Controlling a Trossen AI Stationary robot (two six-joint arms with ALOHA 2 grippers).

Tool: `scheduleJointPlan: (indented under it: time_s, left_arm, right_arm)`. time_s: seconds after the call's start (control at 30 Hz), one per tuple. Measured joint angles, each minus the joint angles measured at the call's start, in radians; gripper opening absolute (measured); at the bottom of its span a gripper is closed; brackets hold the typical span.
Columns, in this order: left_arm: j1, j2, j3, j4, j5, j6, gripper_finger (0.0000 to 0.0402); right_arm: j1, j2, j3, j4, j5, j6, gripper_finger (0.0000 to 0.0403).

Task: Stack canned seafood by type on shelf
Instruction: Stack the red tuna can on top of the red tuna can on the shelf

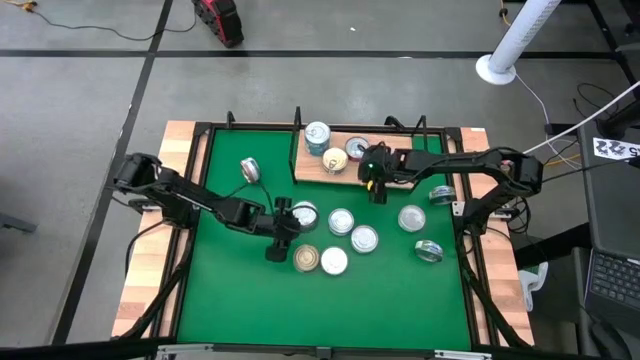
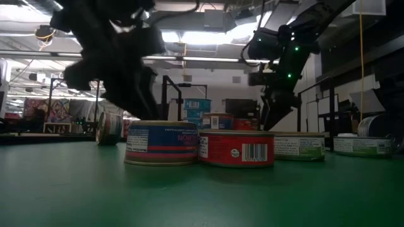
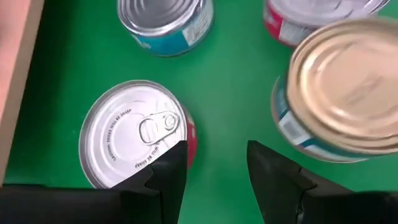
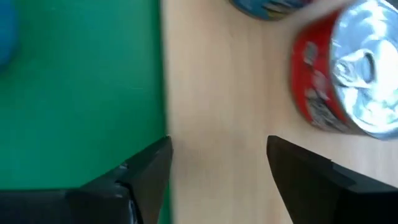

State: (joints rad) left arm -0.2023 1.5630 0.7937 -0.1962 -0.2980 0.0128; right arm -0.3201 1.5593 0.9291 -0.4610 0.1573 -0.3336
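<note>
Green mat (image 1: 220, 290) holds most tins loose. Left gripper (image 1: 281, 232) hovers over the middle cluster, fingers parted, nothing held, a red-sided tin (image 3: 138, 134) just beside them. One tin (image 1: 249, 170) at far left lies tipped on its side, axis level, as do two at right; the rest sit flat, lids up. Shelf (image 1: 322, 172), far centre, long axis left-right, carries about three tins (image 1: 317, 134). Right gripper (image 1: 377, 183) hangs over the shelf's near edge, fingers spread, empty. Roughly a quarter shelved; sorting by type looks barely begun.

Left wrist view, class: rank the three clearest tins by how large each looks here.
1. Gold-lidded tin, though it sits nearest the camera.
2. Pull-tab tin with the red side.
3. Teal-labelled tin, partly cut off, so unsure.
</note>
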Motion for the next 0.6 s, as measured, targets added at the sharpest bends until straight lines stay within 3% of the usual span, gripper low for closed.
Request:
scheduleJointPlan:
  time_s: [0.17,0.43,0.6]
  left_arm:
    - [0.007,0.070,0.000,0.027,-0.053,0.043,0.0162]
    - [0.032,0.115,0.001,0.081,-0.076,0.046,0.0161]
    - [0.034,0.115,0.001,0.076,-0.106,0.087,0.0135]
  right_arm:
    - [0.066,0.000,0.000,0.008,0.010,-0.003,0.0264]
    - [0.128,0.000,0.000,0.010,0.161,-0.004,0.0264]
    - [0.182,0.000,0.000,0.010,0.162,0.002,0.0264]
